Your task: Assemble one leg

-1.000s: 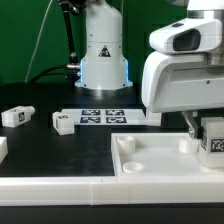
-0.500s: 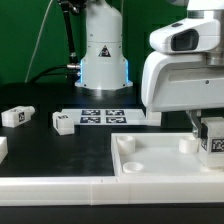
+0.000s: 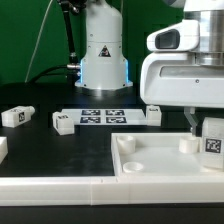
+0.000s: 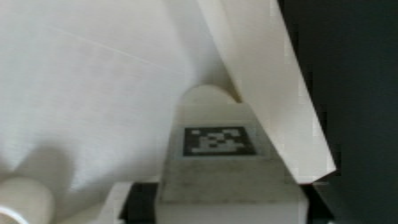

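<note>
My gripper [image 3: 204,128] is shut on a leg [image 3: 211,141], a small white block with a black-and-white tag. It holds the leg upright at the exterior view's right, at the near right corner of the large white panel [image 3: 160,163]. In the wrist view the leg [image 4: 217,150] sits between my dark fingers [image 4: 150,206], tag facing the camera, with the panel's surface [image 4: 89,90] and its raised rim [image 4: 267,80] beyond it. Whether the leg touches the panel is hidden.
Three more white legs lie on the black table: one at the far left [image 3: 15,116], one left of the marker board [image 3: 63,122], one to its right [image 3: 153,110]. The marker board [image 3: 100,116] lies in front of the robot base [image 3: 103,55].
My gripper has closed on the leg. A loose leg behind it at the marker board's right end has come into fuller view.
</note>
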Robot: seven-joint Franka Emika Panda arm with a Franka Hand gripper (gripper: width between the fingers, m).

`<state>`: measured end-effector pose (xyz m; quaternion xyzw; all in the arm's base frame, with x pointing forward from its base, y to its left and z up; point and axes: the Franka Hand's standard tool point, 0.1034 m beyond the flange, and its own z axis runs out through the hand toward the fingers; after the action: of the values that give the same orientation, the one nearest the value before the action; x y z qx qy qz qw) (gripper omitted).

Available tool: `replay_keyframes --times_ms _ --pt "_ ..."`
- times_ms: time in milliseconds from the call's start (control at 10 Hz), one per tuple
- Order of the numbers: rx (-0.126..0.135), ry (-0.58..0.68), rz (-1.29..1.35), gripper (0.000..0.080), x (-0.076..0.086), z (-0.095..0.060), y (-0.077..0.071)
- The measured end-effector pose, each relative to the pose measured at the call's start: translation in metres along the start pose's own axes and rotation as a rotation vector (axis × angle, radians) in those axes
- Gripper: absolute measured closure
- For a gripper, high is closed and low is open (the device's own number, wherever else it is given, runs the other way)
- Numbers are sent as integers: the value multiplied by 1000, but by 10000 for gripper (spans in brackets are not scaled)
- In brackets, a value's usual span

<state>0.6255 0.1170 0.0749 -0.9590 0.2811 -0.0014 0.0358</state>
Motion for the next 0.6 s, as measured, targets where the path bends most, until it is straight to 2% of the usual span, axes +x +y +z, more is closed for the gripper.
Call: replay_keyframes --times_ms 300,600 --pt "18 8 325 509 0 1 1" --pt "22 4 653 508 -1 1 0"
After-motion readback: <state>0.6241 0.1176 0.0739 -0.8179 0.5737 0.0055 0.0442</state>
